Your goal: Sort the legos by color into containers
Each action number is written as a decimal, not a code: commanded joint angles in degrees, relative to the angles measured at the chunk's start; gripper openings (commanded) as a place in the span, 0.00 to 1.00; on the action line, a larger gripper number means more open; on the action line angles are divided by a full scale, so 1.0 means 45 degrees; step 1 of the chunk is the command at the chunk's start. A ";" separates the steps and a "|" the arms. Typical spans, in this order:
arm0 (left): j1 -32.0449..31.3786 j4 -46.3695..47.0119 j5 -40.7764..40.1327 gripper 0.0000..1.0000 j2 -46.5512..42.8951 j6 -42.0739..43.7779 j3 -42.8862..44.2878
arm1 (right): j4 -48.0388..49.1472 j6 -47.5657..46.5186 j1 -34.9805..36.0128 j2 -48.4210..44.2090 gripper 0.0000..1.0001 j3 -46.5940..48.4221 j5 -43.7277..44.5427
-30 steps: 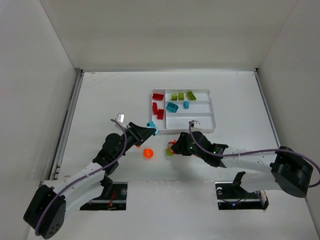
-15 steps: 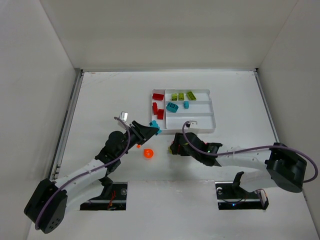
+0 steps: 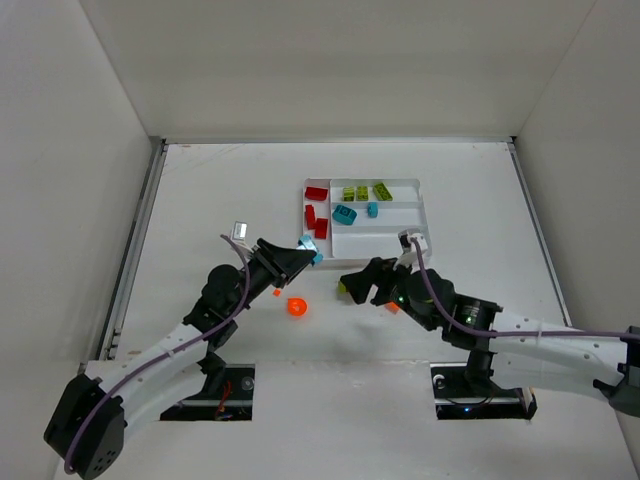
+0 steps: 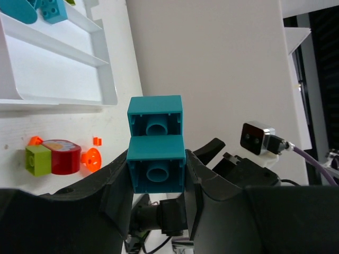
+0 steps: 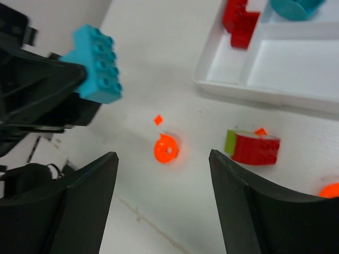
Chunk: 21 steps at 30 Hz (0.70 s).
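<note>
My left gripper (image 3: 308,252) (image 4: 157,159) is shut on a teal-blue lego brick (image 4: 156,142) (image 5: 95,71), held above the table just left of the white tray (image 3: 424,215) (image 4: 108,87) (image 5: 212,79). The right gripper (image 3: 366,281) (image 5: 163,156) is open with nothing between its fingers. It hovers to the right of an orange round lego (image 5: 168,149) (image 3: 296,306) on the table. A red piece joined to a yellow-green brick (image 5: 253,148) (image 4: 52,159) lies beside it. In the tray, red legos (image 3: 315,215) fill the narrow slot, yellow-green ones (image 3: 362,192) the far slot, teal ones (image 3: 350,213) the second.
Small orange bits (image 5: 158,120) (image 4: 96,141) lie scattered on the table near the round lego. Another orange piece (image 3: 392,307) (image 5: 331,190) sits under the right arm. White walls enclose the table on three sides.
The right gripper has opened wide and its arm has risen, leaving the red and yellow-green piece on the table. The left gripper shifted slightly with the teal brick.
</note>
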 commanded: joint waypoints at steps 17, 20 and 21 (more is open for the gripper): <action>-0.1449 -0.0888 -0.0503 0.21 0.0440 -0.1442 0.1190 | 0.3342 -0.4259 0.1036 0.2421 0.70 0.1790 -0.0036; -0.1664 -0.0928 -0.0562 0.21 0.0499 -0.1423 0.1209 | 0.3401 -0.4279 0.0997 0.2597 0.68 0.1868 -0.0055; -0.1723 -0.0928 -0.0562 0.21 0.0499 -0.1403 0.1229 | 0.3401 -0.4260 0.0977 0.2636 0.66 0.1868 -0.0055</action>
